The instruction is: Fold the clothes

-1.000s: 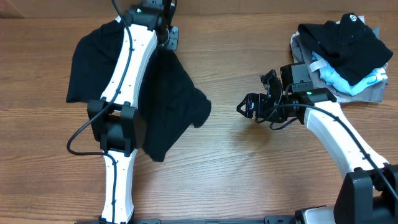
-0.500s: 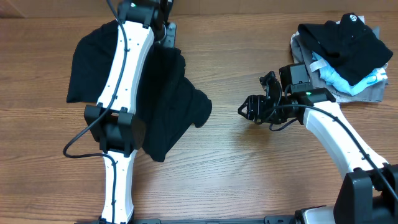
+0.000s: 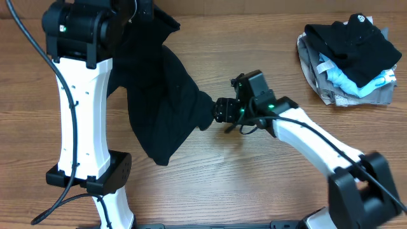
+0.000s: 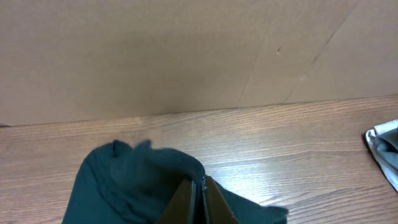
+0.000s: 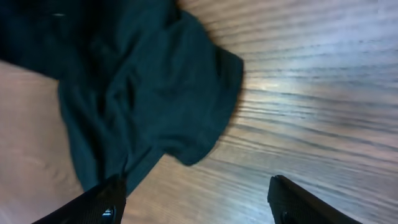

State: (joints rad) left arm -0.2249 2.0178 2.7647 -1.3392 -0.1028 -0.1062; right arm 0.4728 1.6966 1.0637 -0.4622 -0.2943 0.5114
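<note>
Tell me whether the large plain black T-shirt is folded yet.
Not folded: the black T-shirt drapes in a loose bunch, one end pinched in the left gripper.

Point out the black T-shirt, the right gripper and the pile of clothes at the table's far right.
black T-shirt (image 3: 166, 102): overhead view, middle of its fabric.
right gripper (image 5: 202, 200): right wrist view, midway between its open fingertips.
pile of clothes (image 3: 348, 46): overhead view, on its dark top layer.

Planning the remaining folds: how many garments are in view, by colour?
Black: 2, the T-shirt and the logo garment
Light blue: 1, the light-blue garment
Grey: 1, the grey garment
Total: 4
</note>
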